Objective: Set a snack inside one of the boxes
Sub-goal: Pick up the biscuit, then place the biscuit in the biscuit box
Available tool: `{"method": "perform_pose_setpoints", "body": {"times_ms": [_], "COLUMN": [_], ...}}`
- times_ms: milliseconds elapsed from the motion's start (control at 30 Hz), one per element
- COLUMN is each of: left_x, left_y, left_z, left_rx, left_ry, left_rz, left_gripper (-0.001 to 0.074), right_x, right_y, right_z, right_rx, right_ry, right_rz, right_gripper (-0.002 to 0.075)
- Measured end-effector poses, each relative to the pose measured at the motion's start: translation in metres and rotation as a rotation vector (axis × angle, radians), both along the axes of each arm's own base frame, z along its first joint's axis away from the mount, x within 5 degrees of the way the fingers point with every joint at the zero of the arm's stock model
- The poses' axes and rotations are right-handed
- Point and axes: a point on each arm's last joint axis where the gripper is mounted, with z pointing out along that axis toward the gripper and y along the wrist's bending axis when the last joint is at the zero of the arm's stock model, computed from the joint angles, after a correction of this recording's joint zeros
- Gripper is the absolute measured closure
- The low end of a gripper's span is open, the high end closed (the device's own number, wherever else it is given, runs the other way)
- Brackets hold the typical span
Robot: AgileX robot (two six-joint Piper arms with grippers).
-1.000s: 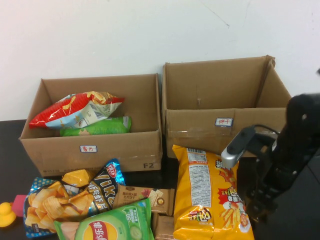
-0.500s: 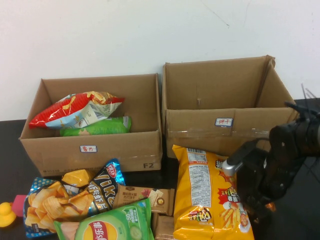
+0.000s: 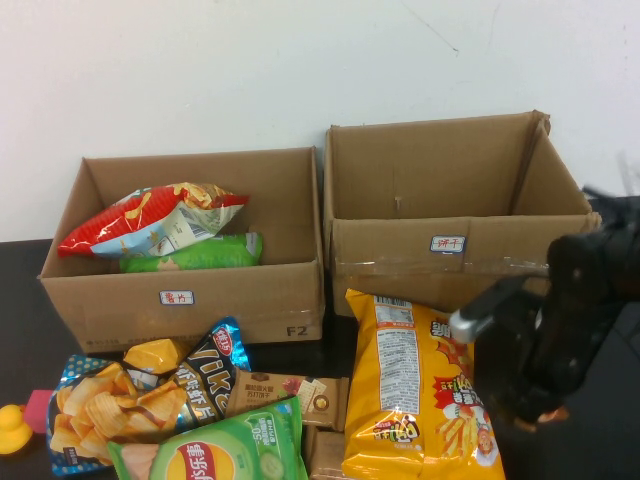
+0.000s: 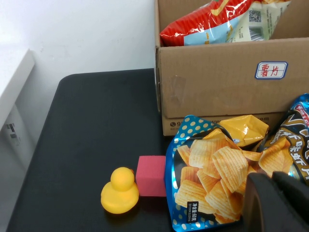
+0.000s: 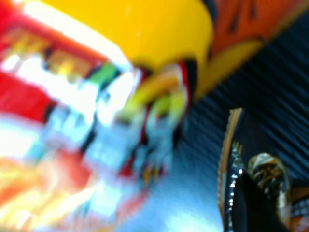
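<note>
A big yellow chip bag [image 3: 415,380] lies flat in front of the right cardboard box [image 3: 400,255], which looks empty. My right gripper [image 3: 525,405] hangs low at the bag's right edge, down at a small packet on the table. The right wrist view is filled on the left by the bag's print [image 5: 96,96] from close up. The left cardboard box [image 3: 180,300] holds a red chip bag [image 3: 150,220] and a green one [image 3: 200,252]. My left gripper [image 4: 277,200] is shut and empty, high above the table. It does not show in the high view.
More snacks lie in front of the left box: the blue chip bag [image 3: 95,405], a dark packet [image 3: 205,375], a green chip bag [image 3: 215,450] and a brown packet [image 3: 285,395]. A yellow duck [image 4: 119,191] and a pink block [image 4: 151,175] sit at the far left.
My right arm has folded down and sunk lower beside the yellow bag's right edge. The snacks and boxes have not moved.
</note>
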Motion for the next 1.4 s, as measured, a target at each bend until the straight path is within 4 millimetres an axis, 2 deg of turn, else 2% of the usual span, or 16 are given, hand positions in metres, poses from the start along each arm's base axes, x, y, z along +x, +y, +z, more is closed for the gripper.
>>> {"method": "perform_pose_setpoints", "body": {"times_ms": [100,267,333,433,500,700,1000,1033,1100,1200,1267,1333,1400], "left_x": [0.0,0.0,0.0,0.0,0.0,0.0,0.0,0.0,0.0,0.0,0.0,0.0,0.0], "left_y": [0.0,0.0,0.0,0.0,0.0,0.0,0.0,0.0,0.0,0.0,0.0,0.0,0.0], "left_z": [0.0,0.0,0.0,0.0,0.0,0.0,0.0,0.0,0.0,0.0,0.0,0.0,0.0], "left_rx": [0.0,0.0,0.0,0.0,0.0,0.0,0.0,0.0,0.0,0.0,0.0,0.0,0.0], "left_ry": [0.0,0.0,0.0,0.0,0.0,0.0,0.0,0.0,0.0,0.0,0.0,0.0,0.0], "left_rz": [0.0,0.0,0.0,0.0,0.0,0.0,0.0,0.0,0.0,0.0,0.0,0.0,0.0], "left_gripper": [0.0736,0.0736,0.0736,0.0736,0.0736,0.0736,0.0736,0.0736,0.0736,0.0737,0.0737,0.0737,0.0737], "right_x": [-0.004,-0.019,-0.026,-0.035,-0.038,-0.027,0.05,0.059,0.077,0.099,0.107,0.109,0.105], "right_y": [-0.002,-0.008,-0.012,-0.016,-0.017,-0.014,0.015,0.019,0.025,0.031,0.033,0.032,0.033], "right_z": [0.039,0.126,0.155,0.188,0.202,0.209,0.197,0.19,0.182,0.163,0.152,0.152,0.169], "right_rx": [0.015,0.108,0.144,0.193,0.217,0.228,0.22,0.217,0.216,0.199,0.179,0.169,0.201], "right_ry": [-0.065,-0.318,-0.425,-0.572,-0.65,-0.712,-0.719,-0.71,-0.703,-0.632,-0.553,-0.507,-0.479], "right_rz": [0.009,0.009,0.01,0.009,0.01,0.014,0.021,0.021,0.015,-0.017,-0.049,-0.069,-0.064], "right_gripper": [0.0604,0.0605,0.0605,0.0605,0.0605,0.0605,0.0597,0.0582,0.0487,0.0283,0.0183,0.0162,0.027]}}
